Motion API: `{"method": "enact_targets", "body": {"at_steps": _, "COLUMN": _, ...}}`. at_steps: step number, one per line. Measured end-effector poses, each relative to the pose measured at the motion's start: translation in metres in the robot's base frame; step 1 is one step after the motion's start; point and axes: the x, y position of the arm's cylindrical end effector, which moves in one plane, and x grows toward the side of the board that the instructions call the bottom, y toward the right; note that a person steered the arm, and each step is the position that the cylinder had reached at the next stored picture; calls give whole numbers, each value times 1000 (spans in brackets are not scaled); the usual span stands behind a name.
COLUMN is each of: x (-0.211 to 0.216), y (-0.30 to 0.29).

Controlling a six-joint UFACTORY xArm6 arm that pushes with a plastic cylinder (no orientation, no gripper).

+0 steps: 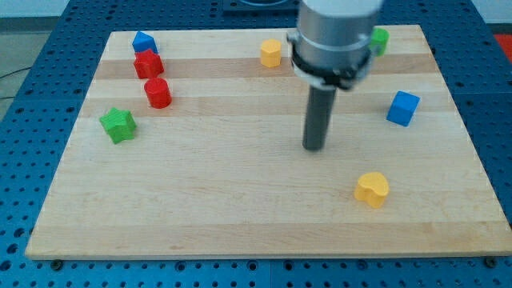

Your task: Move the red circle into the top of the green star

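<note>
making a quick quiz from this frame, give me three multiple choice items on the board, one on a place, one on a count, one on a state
1. Where is the red circle relative to the green star?
A. up and to the view's right of it
B. directly below it
C. far off at the view's right edge

2. How many yellow blocks are on the board?
A. one
B. two
C. four

3. What is my tip doing?
A. pressing on the red circle
B. touching the blue cube
C. standing on bare wood, touching no block

Answers:
1 A, the red circle lies close to the star, above and to its right, with a gap between them.
2 B, one yellow block near the view's top, one yellow heart-like block lower right.
3 C, my tip is mid-board, well apart from every block.
</note>
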Motion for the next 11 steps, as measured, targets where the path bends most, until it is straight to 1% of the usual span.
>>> {"method": "enact_targets", "body": {"at_steps": 1, "x": -61, "y": -75}}
{"method": "enact_targets", "body": {"at_steps": 2, "x": -90, "y": -163}}
{"method": "enact_targets", "body": {"at_steps": 3, "x": -90, "y": -235}}
{"method": "enact_targets", "body": {"at_steps": 4, "x": -96, "y": -252}}
{"method": "enact_targets", "body": {"at_steps": 6, "x": -97, "y": -325}}
{"method": "enact_targets", "body": {"at_steps": 7, "x": -97, "y": -351}}
{"method": "enact_targets", "body": {"at_steps": 8, "x": -96, "y": -361}}
{"method": "enact_targets", "body": {"at_steps": 9, "x": -72, "y": -341}}
{"method": "enact_targets", "body": {"at_steps": 11, "x": -65, "y": -263}}
